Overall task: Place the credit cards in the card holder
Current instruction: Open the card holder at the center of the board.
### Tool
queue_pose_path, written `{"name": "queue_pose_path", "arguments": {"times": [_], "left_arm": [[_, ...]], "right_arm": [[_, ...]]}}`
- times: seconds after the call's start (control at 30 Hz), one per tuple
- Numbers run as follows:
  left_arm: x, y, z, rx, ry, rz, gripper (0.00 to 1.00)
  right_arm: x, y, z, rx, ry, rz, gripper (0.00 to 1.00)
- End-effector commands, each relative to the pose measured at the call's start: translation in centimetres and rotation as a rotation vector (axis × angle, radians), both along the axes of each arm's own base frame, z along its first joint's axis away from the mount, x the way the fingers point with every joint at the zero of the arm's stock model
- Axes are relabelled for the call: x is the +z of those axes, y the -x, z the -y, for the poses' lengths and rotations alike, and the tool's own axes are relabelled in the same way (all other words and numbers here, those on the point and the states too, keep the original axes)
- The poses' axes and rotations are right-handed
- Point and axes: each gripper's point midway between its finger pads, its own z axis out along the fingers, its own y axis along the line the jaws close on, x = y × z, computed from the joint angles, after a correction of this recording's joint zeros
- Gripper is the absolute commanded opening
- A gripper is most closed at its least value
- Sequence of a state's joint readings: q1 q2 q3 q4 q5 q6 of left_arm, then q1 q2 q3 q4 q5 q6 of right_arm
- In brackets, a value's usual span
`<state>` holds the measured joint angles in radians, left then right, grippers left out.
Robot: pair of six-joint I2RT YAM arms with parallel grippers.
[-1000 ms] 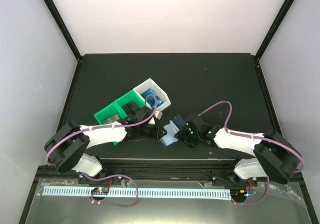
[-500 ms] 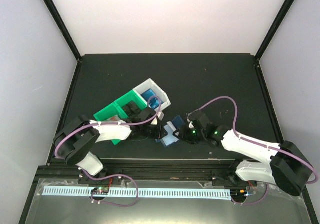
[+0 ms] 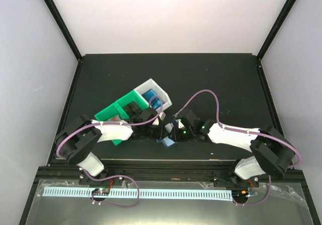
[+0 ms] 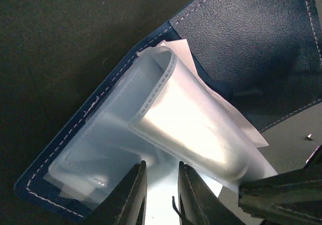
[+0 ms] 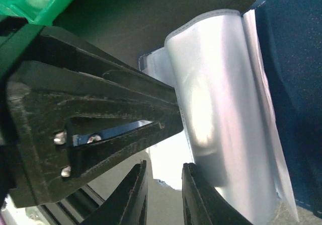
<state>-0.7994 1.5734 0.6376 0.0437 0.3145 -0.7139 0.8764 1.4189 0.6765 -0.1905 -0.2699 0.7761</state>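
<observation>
The dark blue card holder (image 3: 169, 138) lies open near the front edge between both grippers, its cover (image 4: 261, 44) spread flat and its clear sleeves (image 4: 191, 124) bulging up. My left gripper (image 3: 160, 132) reaches in from the left, its jaws (image 4: 161, 165) narrow over a pale glossy sheet at the sleeve mouth. The right wrist view shows the left fingers (image 5: 100, 84) at a clear sleeve. My right gripper (image 3: 176, 131) meets it from the right. Its jaws (image 5: 165, 165) are narrow, one finger against a sleeve (image 5: 221, 94). Whether they pinch it is unclear.
A green bin (image 3: 108, 115) and an attached white bin (image 3: 161, 91) stand just behind the left gripper. Blue cards (image 3: 151, 100) lie in the white bin and black cards (image 3: 132, 106) in the green one. The table's front rail runs close below the holder.
My right arm has swung left until its gripper is over the holder beside the left one, and its jaws have narrowed. The left gripper has barely shifted.
</observation>
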Motion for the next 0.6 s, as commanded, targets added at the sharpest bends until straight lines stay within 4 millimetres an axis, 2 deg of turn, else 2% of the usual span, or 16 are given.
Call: {"name": "queue_pose_path", "arguments": {"times": [0.0, 0.1, 0.2, 0.37, 0.47, 0.57], "left_arm": [[0.4, -1.2, 0.2, 0.009, -0.012, 0.038, 0.19], [0.2, -1.1, 0.1, 0.008, -0.021, 0.035, 0.19], [-0.2, -1.1, -0.2, 0.012, -0.04, 0.027, 0.19], [-1.1, -0.8, -1.1, 0.021, -0.089, 0.017, 0.18], [-1.5, -0.6, -1.4, 0.018, -0.105, 0.01, 0.18], [-1.4, -0.6, -1.5, 0.017, -0.107, 0.011, 0.18]], "right_arm": [[-0.2, -1.1, 0.1, 0.028, 0.05, 0.086, 0.22], [-1.3, -1.6, 0.8, 0.009, 0.105, 0.093, 0.22], [-2.3, -2.9, 1.9, -0.05, 0.192, 0.123, 0.22], [-1.9, -5.9, 3.8, -0.176, 0.32, 0.231, 0.23], [-1.8, -6.9, 4.2, -0.176, 0.391, 0.265, 0.3], [-2.5, -7.0, 3.8, -0.11, 0.43, 0.265, 0.34]]}}
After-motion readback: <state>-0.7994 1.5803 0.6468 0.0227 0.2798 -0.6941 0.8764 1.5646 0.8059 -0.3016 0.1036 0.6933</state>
